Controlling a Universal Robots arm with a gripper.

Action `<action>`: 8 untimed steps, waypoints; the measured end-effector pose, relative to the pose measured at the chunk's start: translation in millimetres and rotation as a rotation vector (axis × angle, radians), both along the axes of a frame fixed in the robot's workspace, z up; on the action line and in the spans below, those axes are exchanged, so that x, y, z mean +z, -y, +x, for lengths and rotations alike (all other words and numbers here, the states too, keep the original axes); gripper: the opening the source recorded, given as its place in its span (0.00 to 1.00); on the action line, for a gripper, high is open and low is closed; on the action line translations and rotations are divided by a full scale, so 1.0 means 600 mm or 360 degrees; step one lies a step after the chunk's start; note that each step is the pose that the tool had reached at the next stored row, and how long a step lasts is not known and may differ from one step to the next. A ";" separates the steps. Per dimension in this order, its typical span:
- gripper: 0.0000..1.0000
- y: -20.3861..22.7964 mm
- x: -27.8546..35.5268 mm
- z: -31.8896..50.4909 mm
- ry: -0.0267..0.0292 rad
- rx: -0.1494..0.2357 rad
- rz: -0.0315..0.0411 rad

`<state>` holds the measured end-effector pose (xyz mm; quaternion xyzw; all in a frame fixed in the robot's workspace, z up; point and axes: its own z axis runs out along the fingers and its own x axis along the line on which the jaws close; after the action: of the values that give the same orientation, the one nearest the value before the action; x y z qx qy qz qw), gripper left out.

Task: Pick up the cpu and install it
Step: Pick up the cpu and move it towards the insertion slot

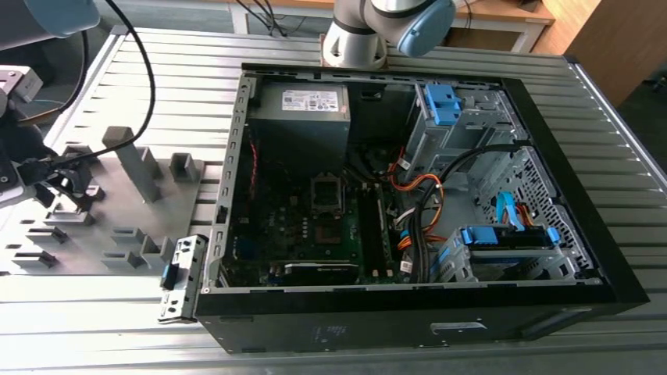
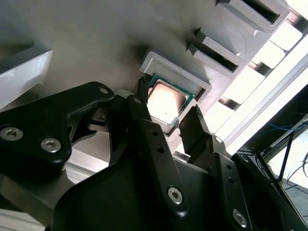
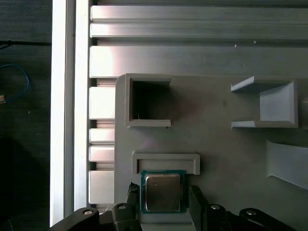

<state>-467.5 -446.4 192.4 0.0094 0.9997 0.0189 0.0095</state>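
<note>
Cpu (image 3: 162,191) lies flat in a shallow nest (image 3: 166,162) on the grey fixture plate (image 3: 216,144), near that plate's edge and snug against the nest's raised lip. My gripper (image 3: 163,188) is low over it, jaws partway open, one finger on either side of the chip. It has hold of nothing as far as I can judge: the first wrist view shows a sliver of gap between one finger and the chip's edge. On the other side I can't say whether the finger touches.

What worries me is an uneven close. If one finger meets the edge first, it could shove the chip sideways in the nest or tip it against the lip and jam it. The chip is thin, so there is little edge to bite on. A grip too high could let it slip, and a finger could land on the nest wall instead.

The chip itself has a pale silvery lid, square with softened corners, on a green board that shows as a narrow border. The lid catches glare in the second wrist view. It looks level in the nest.

Further out on the plate, past the lip, there's an open square pocket (image 3: 147,103). In the exterior view the open computer case (image 1: 417,195) stands just beside the plate, on the exterior view's right, with the socket frame (image 1: 326,194) inside, well apart from the plate.
</note>
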 end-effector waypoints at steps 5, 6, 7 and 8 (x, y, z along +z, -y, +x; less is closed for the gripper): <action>0.55 0.0000 0.000 0.000 0.00000 0.0000 0.0000; 0.60 0.0000 0.000 0.000 0.00000 0.0000 0.0000; 0.60 0.0001 0.000 0.000 -0.00001 0.0000 0.0000; 0.60 -0.0001 -0.001 0.000 0.00000 0.0001 0.0000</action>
<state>-467.4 -446.4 192.1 0.0090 0.9997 0.0188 0.0095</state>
